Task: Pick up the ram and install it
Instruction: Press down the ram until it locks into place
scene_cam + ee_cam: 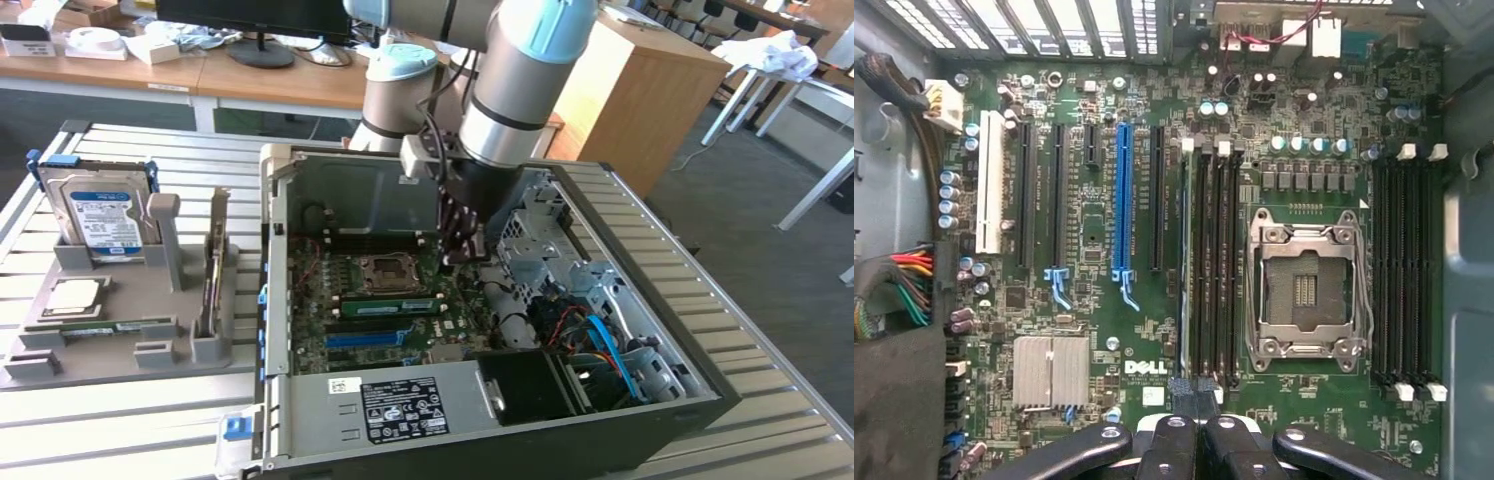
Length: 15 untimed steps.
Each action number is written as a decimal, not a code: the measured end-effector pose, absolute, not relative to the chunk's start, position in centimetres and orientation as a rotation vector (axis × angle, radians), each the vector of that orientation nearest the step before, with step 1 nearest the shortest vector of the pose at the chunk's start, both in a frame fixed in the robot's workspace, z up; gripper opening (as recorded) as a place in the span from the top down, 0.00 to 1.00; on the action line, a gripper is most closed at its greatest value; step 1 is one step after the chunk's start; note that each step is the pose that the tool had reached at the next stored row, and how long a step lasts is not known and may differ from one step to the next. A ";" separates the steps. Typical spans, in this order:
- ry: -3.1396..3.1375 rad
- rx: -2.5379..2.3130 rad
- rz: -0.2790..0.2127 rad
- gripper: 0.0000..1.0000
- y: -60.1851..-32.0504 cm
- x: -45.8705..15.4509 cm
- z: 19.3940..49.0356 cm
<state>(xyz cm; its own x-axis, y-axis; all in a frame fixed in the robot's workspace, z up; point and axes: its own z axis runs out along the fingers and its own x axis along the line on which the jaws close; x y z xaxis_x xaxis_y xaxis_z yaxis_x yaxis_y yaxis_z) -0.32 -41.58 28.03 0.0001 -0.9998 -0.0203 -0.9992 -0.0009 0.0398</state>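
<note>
Grey slatted table [120,430] under it all, open PC case [601,440] lying on it, and we've got the arm [514,90] reaching down over the case from the far side. The gripper [461,250] hangs above the motherboard [334,300], not touching it. In the wrist view the gripper [1192,400] is clenched, fingers [1172,440] pressed together at the tips, and we see nothing pinched between them.

Now the ram [387,305]: green stick w/ dark chips, standing on edge in a slot on the board, between the CPU socket [387,268] and the long blue slot [367,338], parallel to both. The gripper is near it but clear of it.

Wrist cam looks straight down on the board: the socket [1304,285] is open and bare, black memory slots either side of it, the blue slot [1121,200] further over, and a silver heatsink [1051,370] near the board's corner.

Over on the exterior view's left, well apart from the case, sits a grey holder [127,290]. It carries a hard drive [100,215] upright at the back, a square silver chip [74,295] lying flat, a card [214,270] on edge, and a second green stick [107,325] lying in a groove.
</note>
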 end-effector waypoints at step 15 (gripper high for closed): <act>-2.211 2.212 -0.066 0.90 -41.6 -0.3 26.8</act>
